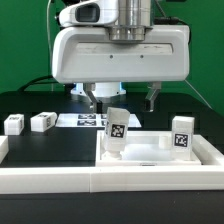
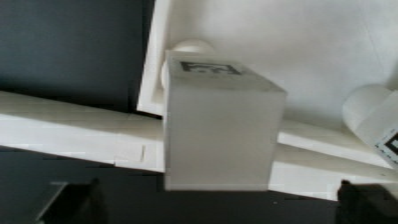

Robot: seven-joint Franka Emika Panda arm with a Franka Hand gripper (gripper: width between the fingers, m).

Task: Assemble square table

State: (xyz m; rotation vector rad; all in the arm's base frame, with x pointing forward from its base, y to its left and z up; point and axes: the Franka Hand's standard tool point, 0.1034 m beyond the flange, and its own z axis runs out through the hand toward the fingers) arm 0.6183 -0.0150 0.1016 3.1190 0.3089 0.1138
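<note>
**Operator:** List the layout, largest item first.

**Technician:** A black table (image 1: 40, 145) carries a long white border wall (image 1: 60, 180) along its near edge. The square tabletop (image 1: 150, 155), a white slab with a raised rim, lies flat just behind that wall, toward the exterior view's right.

**Operator:** Gripper condition?

**Technician:** The gripper (image 1: 121, 100) hangs over the front part of the tabletop with its jaws spread wide. It grips nothing, and both fingers (image 1: 91, 97) stand clear of every part.

**Operator:** Where are the legs relative to the tool?

**Technician:** The centre leg (image 1: 116, 131) stands tilted on the tabletop's side toward the exterior view's left. It sits below the gripper, in line with the gap between the fingers. In the wrist view this leg (image 2: 222, 120) sits midway between the two dark fingertips (image 2: 71, 200), apart from both. The corner leg (image 1: 181, 135) stands upright at the tabletop's far side, toward the exterior view's right. The loose legs (image 1: 42, 121) rest on the black table at the exterior view's left, well apart from the gripper. The marker board (image 1: 85, 120) lies flat near them.
</note>
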